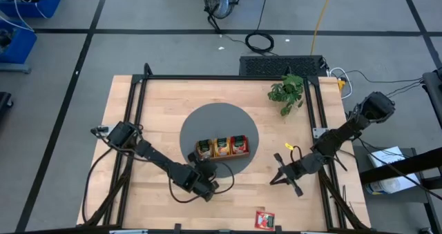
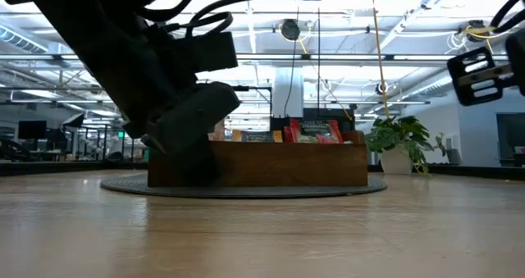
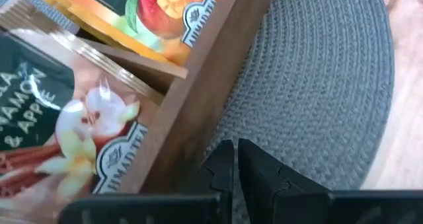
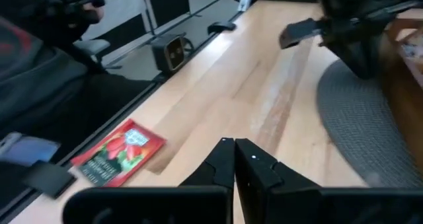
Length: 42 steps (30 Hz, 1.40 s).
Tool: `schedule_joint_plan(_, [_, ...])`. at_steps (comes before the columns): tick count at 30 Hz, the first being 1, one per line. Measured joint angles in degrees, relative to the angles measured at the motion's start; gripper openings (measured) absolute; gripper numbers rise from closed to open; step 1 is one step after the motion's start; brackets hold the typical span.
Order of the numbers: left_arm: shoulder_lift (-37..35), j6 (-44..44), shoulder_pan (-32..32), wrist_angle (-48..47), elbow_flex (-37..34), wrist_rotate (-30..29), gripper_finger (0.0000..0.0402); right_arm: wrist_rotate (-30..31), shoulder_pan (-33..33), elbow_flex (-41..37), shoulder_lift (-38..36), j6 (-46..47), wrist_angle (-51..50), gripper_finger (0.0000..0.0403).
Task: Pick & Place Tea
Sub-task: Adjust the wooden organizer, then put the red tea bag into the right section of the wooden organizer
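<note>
we are hovering the right gripper, closed and empty, near the red tea packet at the table's near edge; next, reopening over it.

Tray: brown wood. Packets inside: beige-brown, orange-yellow, red. Loose packet: red. Mat: grey, woven. Table: pale wood.

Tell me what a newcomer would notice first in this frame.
The wooden tray of tea packets on the round grey mat at table centre draws the eye, the left tool shut beside its near-left corner. A lone red packet lies at the table's near edge, with the right tool shut above bare wood.
</note>
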Motion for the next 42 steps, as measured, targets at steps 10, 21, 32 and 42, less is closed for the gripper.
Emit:
schedule_joint_plan(10, [-0.1, -1.0, -0.1, 0.1, -1.0, -5.7, 0.0031, 6.8, 4.3, 0.0, 0.0, -4.4, 1.0, 0.0001])
schedule_joint_plan(21, [-0.1, 12.8, -1.9, 4.9, -0.7, 3.5, 0.0031, 4.2, 7.0, 1.9, 0.0, -2.6, 1.9, 0.0])
schedule_joint_plan(32, [-0.1, 31.5, -2.3, 25.7, -0.7, 7.4, 0.0031, 11.8, 14.9, 6.1, 11.0, -7.6, 3.7, 0.0])
schedule_joint_plan(42, [1.6, 28.1, -2.9, 28.6, -0.7, 17.3, 0.0031, 4.0, 14.4, 16.2, 24.8, -7.5, 6.0, 0.0])
